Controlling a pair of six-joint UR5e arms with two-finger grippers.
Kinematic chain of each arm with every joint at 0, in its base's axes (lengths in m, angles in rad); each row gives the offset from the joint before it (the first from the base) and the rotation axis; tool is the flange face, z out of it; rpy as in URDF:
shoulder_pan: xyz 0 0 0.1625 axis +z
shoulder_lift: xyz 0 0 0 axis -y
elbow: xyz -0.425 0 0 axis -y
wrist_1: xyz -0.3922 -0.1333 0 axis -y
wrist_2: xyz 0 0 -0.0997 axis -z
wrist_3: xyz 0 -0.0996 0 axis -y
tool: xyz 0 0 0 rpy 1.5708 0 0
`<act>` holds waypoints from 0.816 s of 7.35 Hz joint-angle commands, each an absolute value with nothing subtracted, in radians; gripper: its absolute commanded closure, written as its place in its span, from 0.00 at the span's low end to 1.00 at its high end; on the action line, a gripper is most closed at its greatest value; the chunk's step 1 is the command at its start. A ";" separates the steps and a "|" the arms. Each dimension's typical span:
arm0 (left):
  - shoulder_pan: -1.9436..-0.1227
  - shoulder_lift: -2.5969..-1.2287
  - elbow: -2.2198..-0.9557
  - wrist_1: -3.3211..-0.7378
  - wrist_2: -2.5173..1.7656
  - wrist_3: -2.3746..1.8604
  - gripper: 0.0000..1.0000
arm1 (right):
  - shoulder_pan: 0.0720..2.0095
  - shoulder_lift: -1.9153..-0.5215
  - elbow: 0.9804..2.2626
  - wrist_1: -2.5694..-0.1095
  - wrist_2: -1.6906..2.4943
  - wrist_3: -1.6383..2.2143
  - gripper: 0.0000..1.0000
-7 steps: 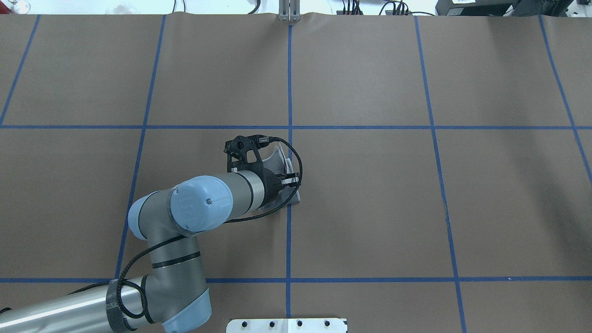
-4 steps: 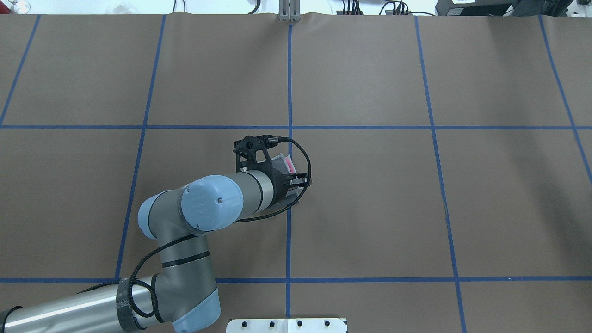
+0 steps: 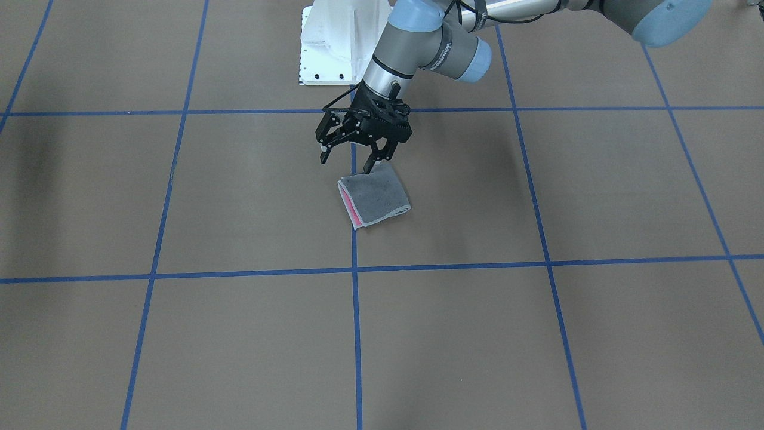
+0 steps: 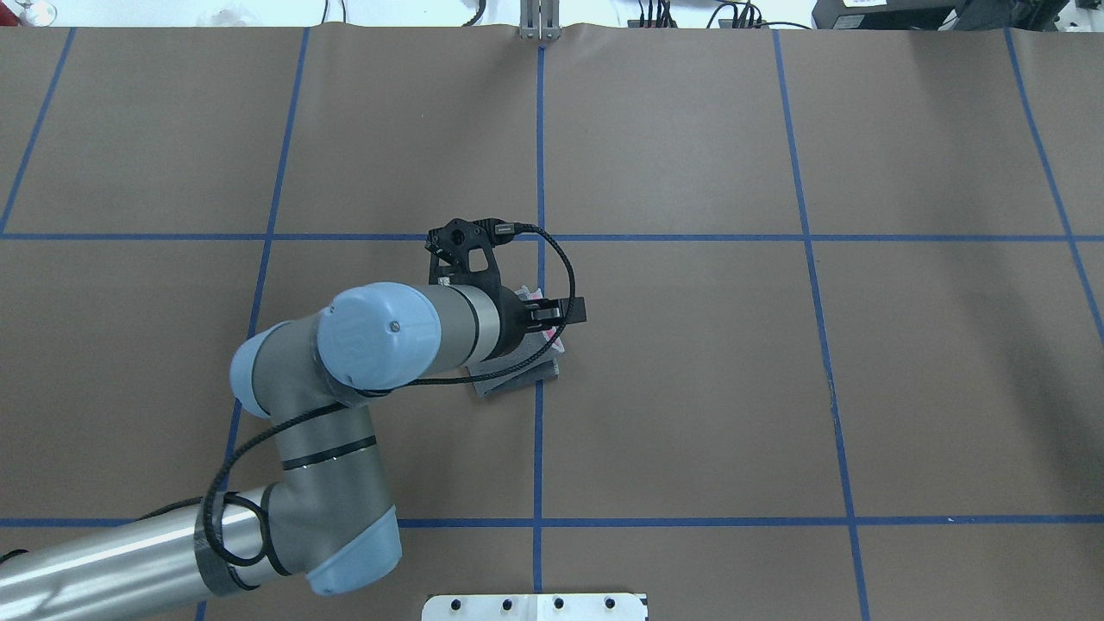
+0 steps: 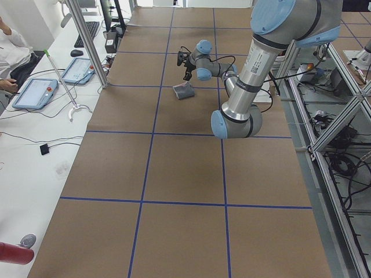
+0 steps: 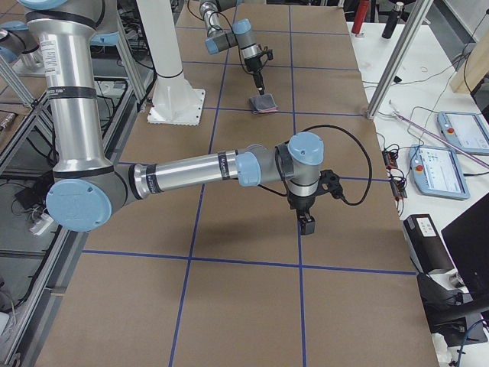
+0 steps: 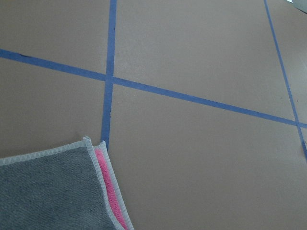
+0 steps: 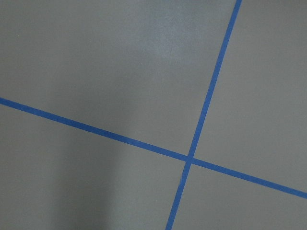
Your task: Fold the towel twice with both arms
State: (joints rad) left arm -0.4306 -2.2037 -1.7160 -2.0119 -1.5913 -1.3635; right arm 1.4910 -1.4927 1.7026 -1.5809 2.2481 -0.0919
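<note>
Left claw (image 3: 346, 164) now hangs with its jaws apart and nothing between them, right over the centre tape line (image 4: 539, 129). One fingertip (image 3: 369, 169) is just by the corner of the towel (image 3: 377, 200) nearest the robot; whether it touches the cloth I cannot tell. A second ago that same claw was pinched on a raised grey flap of the towel, curled up off the table (image 3: 537, 334); half a second ago the flap was coming over with its pink face showing. Now the flap is down and let go. The towel lies flat as a small grey-faced packet on the robot's left side of the centre tape line, with one edge resting on the line itself. Along that edge a thin strip of pink and two rows of light stitching peek out in the left wrist view. I read that as the second fold laid and released, so the folding itself looks done or all but done. The layers are not quite flush at that edge, a small fault rather than a failure. What is left, by my reckoning, is for the left arm (image 4: 379, 336) to lift straight off, so the near fingertip does not drag the top layer back. The right claw (image 6: 309, 223) hangs high over the table, well away from the centre tape line toward the robot's right and nowhere near the towel. It shows only in the right side view, and I cannot tell whether its jaws are apart or together.
</note>
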 commanded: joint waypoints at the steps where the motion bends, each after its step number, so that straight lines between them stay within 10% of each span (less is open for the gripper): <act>1: -0.571 -2.093 -1.910 -1.727 -1.736 -1.138 0.00 | 1.531 -1.546 1.695 -1.574 2.252 -0.095 0.00; 6: -1.108 -1.700 -2.019 -1.623 -2.110 -0.335 0.00 | 1.612 -1.631 1.675 -1.585 2.263 -0.101 0.00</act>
